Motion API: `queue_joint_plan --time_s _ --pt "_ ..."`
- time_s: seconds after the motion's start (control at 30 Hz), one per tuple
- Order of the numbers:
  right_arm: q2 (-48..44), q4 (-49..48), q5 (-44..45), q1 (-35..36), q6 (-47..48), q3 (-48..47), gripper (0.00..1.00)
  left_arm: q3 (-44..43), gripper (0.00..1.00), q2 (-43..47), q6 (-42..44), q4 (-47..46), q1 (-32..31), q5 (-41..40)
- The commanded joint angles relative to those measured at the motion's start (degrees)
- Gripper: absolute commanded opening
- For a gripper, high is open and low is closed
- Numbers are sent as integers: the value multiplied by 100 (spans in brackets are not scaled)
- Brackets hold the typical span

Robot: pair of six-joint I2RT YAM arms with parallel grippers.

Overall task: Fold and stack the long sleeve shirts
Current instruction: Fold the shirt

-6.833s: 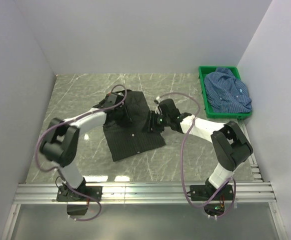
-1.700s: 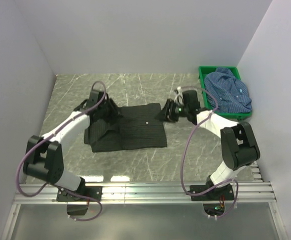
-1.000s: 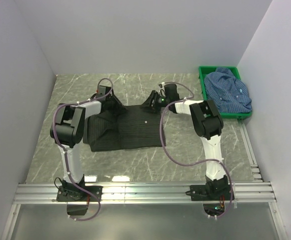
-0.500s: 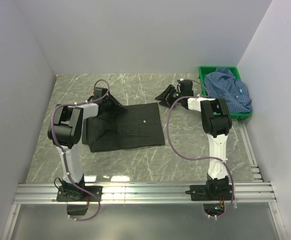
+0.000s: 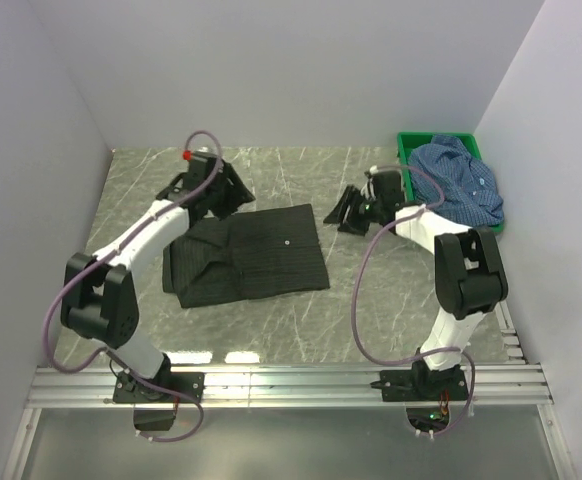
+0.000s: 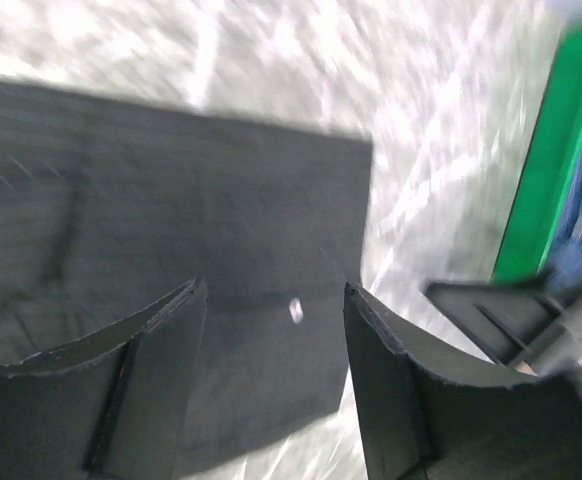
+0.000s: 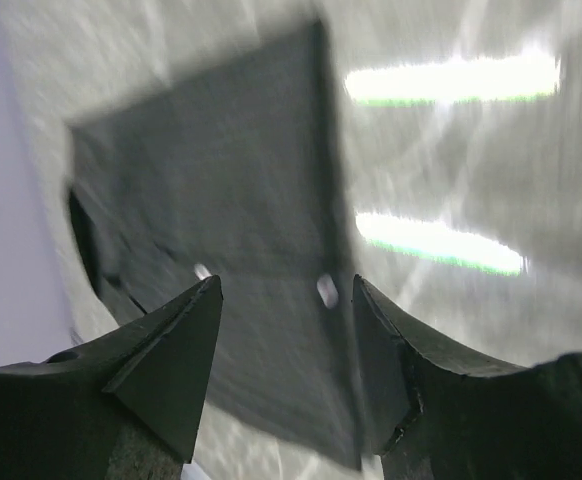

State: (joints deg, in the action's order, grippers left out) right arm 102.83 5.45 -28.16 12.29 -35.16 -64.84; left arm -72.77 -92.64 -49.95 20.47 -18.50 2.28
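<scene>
L pincer (image 6: 273,288), R pincer (image 7: 286,281) released black shirt (image 5: 256,262)

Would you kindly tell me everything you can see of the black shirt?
The black shirt lies flat on the grey marbled table, folded into a rough rectangle of soft cloth with faint stripes. One small pale button shows near its middle. Its right part is smooth; its left part is bunched in folds. Only the table seems to touch it: the left gripper hangs open over its far left corner, the right gripper open beside its far right corner, both apparently clear.
</scene>
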Motion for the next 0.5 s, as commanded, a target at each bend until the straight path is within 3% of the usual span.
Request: queue_joint_plan --time_s 0.0,0.13,0.33,0.47 --pt "-454 343 135 177 115 733 62 114 63 202 460 615 -784 -780" --pt "-658 420 4 317 131 1140 61 158 62 202 635 713 -1716 -1150" --pt "-580 659 170 949 281 1368 58 386 63 317 916 467 -2534 -1546" --pt "-632 326 75 1249 -51 1606 48 544 62 325 1145 117 -3045 -2029"
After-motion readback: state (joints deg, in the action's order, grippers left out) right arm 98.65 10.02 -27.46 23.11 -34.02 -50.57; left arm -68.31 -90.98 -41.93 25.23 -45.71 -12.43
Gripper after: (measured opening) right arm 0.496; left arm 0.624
